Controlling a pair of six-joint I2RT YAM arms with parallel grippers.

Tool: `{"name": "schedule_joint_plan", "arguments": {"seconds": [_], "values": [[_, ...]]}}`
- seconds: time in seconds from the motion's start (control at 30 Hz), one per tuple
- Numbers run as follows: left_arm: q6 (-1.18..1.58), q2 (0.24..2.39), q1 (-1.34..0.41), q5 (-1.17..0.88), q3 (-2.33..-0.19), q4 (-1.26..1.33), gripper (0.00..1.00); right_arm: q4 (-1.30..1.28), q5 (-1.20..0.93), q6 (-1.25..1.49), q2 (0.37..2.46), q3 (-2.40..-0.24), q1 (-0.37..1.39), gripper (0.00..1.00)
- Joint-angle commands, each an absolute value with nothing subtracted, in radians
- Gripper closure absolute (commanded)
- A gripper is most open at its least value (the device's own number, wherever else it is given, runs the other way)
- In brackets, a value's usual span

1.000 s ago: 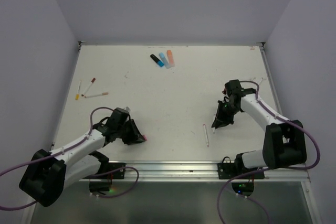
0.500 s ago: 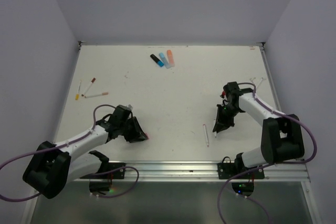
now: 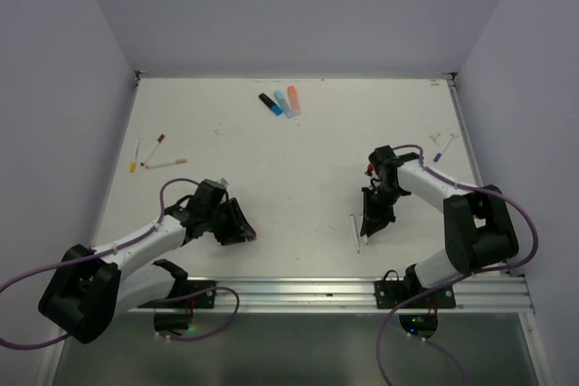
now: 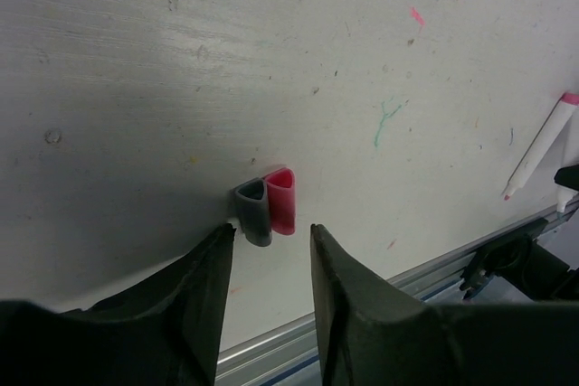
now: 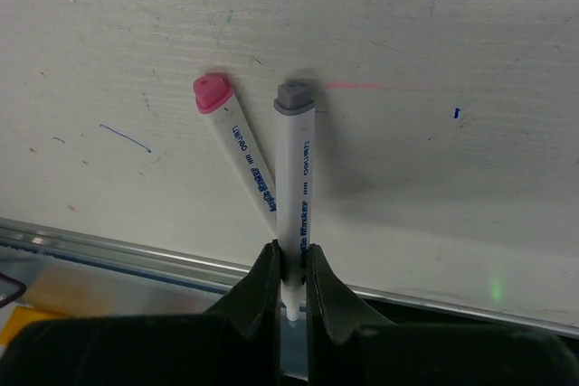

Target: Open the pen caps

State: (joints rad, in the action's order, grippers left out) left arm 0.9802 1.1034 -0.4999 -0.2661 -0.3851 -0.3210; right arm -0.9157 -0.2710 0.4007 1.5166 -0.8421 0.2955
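**Q:** Left hand [image 4: 269, 237], status?

**A:** It has just spread apart. The grey cap [image 4: 253, 211] lies free on the counter [image 4: 136, 61], touching the red cap [image 4: 281, 201]. My right hand [image 5: 289, 259] stays clamped on the white pen barrel [image 5: 292, 178]. I judge this pen opened; set it down next.

The left arm [image 3: 136, 246] stretches low and forward; the left tool [image 4: 271, 232] points down, jaws parted, gripping nothing. The right arm [image 3: 434, 185] bends inward at the elbow; the right tool [image 5: 291, 250] slants down, jaws pinched tight on a pen [image 5: 294, 187].
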Motion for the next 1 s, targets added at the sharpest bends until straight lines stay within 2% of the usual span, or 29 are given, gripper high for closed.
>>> {"name": "schedule_joint_plan", "arguments": {"seconds": [0.0, 0.1, 0.27, 0.53, 0.67, 0.77, 0.97], "values": [[0.945, 1.080, -0.503, -0.215, -0.394, -0.368, 0.55, -0.928, -0.259, 0.403, 1.529, -0.833, 0.301, 0.86], [0.950, 1.062, -0.505, -0.219, -0.385, -0.367, 0.50, -0.928, -0.265, 0.397, 1.546, -0.836, 0.302, 0.73], [0.939, 1.040, -0.505, -0.221, -0.400, -0.371, 0.46, -0.925, -0.258, 0.391, 1.569, -0.853, 0.302, 0.64], [0.853, 0.991, -0.505, -0.176, -0.546, -0.491, 0.45, -0.913, -0.262, 0.425, 1.506, -0.936, 0.299, 0.61], [0.787, 0.992, -0.505, -0.170, -0.635, -0.526, 0.44, -0.919, -0.242, 0.469, 1.557, -1.124, 0.233, 0.61], [0.750, 0.997, -0.505, -0.166, -0.690, -0.538, 0.44, -0.878, -0.143, 0.532, 1.614, -1.267, 0.178, 0.59], [0.719, 0.999, -0.505, -0.192, -0.709, -0.442, 0.40, -0.693, 0.141, 0.629, 1.741, -1.411, 0.111, 0.54]]}}
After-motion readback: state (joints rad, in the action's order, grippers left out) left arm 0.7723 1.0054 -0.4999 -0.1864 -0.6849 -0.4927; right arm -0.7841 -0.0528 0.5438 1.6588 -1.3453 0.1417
